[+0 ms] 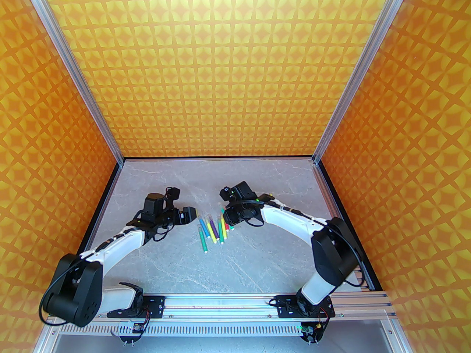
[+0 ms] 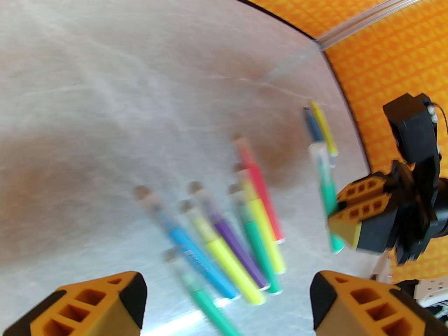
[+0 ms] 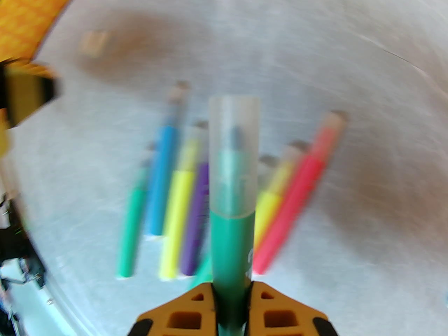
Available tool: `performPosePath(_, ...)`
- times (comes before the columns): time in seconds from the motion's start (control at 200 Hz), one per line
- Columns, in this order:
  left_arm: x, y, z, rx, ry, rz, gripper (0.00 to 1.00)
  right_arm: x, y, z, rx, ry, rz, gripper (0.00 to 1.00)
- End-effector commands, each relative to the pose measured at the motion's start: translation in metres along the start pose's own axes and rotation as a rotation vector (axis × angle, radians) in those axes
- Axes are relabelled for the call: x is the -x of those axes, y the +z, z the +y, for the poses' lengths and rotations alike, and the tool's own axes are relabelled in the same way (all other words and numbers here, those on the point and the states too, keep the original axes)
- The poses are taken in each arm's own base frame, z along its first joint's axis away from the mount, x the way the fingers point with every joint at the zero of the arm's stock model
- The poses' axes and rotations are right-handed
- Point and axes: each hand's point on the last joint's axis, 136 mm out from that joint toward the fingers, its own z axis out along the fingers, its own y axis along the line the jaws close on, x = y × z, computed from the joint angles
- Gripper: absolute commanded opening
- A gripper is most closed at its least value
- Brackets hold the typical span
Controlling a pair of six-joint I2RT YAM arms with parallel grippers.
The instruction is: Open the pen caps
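Observation:
Several pens (image 1: 211,230) with green, blue, yellow, purple and pink-red barrels lie side by side at the table's middle, each with a translucent whitish cap. My right gripper (image 3: 231,292) is shut on a green pen (image 3: 231,243), lifted above the group. That pen's cap (image 3: 233,156) is on and points away from the fingers. The left wrist view has the same held pen (image 2: 327,187) in the right gripper (image 2: 346,222). My left gripper (image 2: 227,303) hovers open just left of the group, its fingers (image 2: 105,303) wide apart with nothing between them.
A blue and a yellow pen (image 2: 320,128) lie apart, beyond the held one near the right arm. Orange patterned walls (image 1: 235,68) enclose the grey marble table (image 1: 257,270) on three sides. A blurred small tan thing (image 3: 93,42) lies far left in the right wrist view.

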Motion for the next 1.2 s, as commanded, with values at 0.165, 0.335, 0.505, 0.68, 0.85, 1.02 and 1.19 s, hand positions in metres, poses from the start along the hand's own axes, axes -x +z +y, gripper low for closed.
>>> performPosePath(0.165, 0.016, 0.010, -0.065, -0.316, 0.028, -0.053, 0.72, 0.018, -0.016, 0.041, 0.222, -0.054, -0.105, 0.08)
performPosePath(0.335, 0.016, 0.020, -0.071, -0.364, 0.003, -0.040, 0.65, 0.021, -0.020, 0.052, 0.286, -0.055, -0.120, 0.08)
performPosePath(0.505, 0.016, 0.022, -0.077, -0.397, -0.001, -0.040, 0.62, 0.024, -0.024, 0.058, 0.319, -0.060, -0.130, 0.08)
performPosePath(0.68, 0.019, 0.023, -0.079, -0.398, -0.002, -0.037, 0.55, 0.024, -0.025, 0.061, 0.338, -0.062, -0.131, 0.08)
performPosePath(0.85, 0.017, 0.025, -0.080, -0.398, -0.003, -0.030, 0.49, 0.025, -0.028, 0.064, 0.347, -0.069, -0.141, 0.08)
performPosePath(1.02, 0.017, 0.026, -0.081, -0.400, -0.004, -0.026, 0.42, 0.025, -0.030, 0.066, 0.358, -0.071, -0.142, 0.08)
performPosePath(1.19, 0.018, 0.026, -0.082, -0.402, -0.003, -0.028, 0.38, 0.025, -0.031, 0.067, 0.366, -0.072, -0.141, 0.08)
